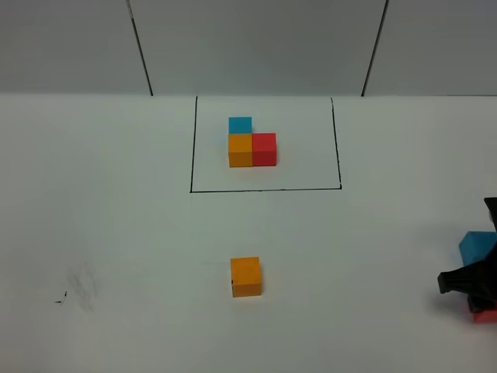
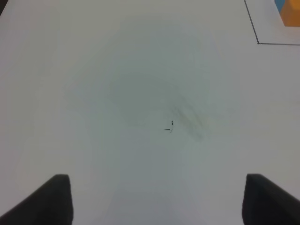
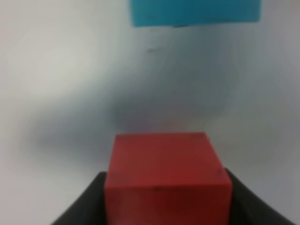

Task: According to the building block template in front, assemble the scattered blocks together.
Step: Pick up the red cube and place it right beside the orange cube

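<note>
Red cube [image 3: 167, 180] is sitting pinched in my right pincer [image 3: 167, 206] at the exterior high frame's lower right, light blue cube [image 3: 194, 11] just beyond; my left pincer [image 2: 161, 201] is hovering wide open, holding nothing, over the bench [image 2: 140, 93].

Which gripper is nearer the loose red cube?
Right. The right gripper flanks the small red cube, fingers against both sides; the left gripper hangs open over the white table, far across it.

No legible text or labels anywhere.
</note>
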Tool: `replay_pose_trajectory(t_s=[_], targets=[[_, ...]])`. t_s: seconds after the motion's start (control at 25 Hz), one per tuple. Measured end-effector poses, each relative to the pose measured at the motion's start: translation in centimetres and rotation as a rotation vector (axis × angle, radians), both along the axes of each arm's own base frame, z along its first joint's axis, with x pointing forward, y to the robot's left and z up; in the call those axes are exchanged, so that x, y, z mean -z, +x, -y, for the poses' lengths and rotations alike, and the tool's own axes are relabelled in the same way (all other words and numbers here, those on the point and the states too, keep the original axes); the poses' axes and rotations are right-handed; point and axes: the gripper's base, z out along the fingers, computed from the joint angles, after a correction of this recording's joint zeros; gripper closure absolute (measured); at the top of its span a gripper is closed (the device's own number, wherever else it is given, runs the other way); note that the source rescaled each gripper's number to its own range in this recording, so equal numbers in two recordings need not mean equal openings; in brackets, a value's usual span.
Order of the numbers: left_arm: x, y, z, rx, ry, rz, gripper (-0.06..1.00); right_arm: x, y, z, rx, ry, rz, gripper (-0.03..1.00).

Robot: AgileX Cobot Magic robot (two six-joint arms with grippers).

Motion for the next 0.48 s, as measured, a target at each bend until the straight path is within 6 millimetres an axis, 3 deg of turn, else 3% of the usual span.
replay_pose_trajectory(t_s=[0.2,0.48], targets=[[0.0,0.0,-0.1,-0.003,0.005,0.000,0.32,-3.9,-0.2,-1.9,-0.176,-0.027,0.039,0.97],[0.0,0.0,-0.1,-0.003,0.005,0.000,0.32,-7.4,2.0,-5.8,-0.543,-0.061,0.081,0.97]])
